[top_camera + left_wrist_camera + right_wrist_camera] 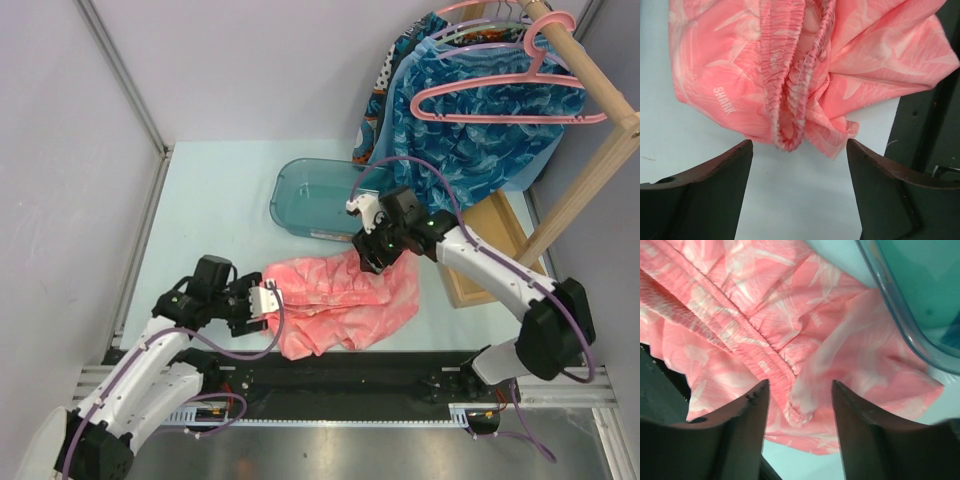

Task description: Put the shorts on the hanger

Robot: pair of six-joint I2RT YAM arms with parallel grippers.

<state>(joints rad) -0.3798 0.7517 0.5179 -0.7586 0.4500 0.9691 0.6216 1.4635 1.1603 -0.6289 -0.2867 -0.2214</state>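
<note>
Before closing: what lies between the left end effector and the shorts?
Only a narrow strip of bare table, per the left wrist view; the open left end effector stops short of the shorts.

The coral-pink fabric shorts (340,300) carry a paler, mottled leaf-like print, and my left wrist view shows small white lettering on them. The flat tabletop (210,200) is pale mint-blue. The translucent plastic tub (320,200) is teal. The hanging fabric garments (480,140) are blue, patterned with lighter wave shapes. The thin plastic hanger (520,119) is bright pink. My left gripper (799,145) and my right gripper (800,387) both have dark, near-black fingers.
</note>
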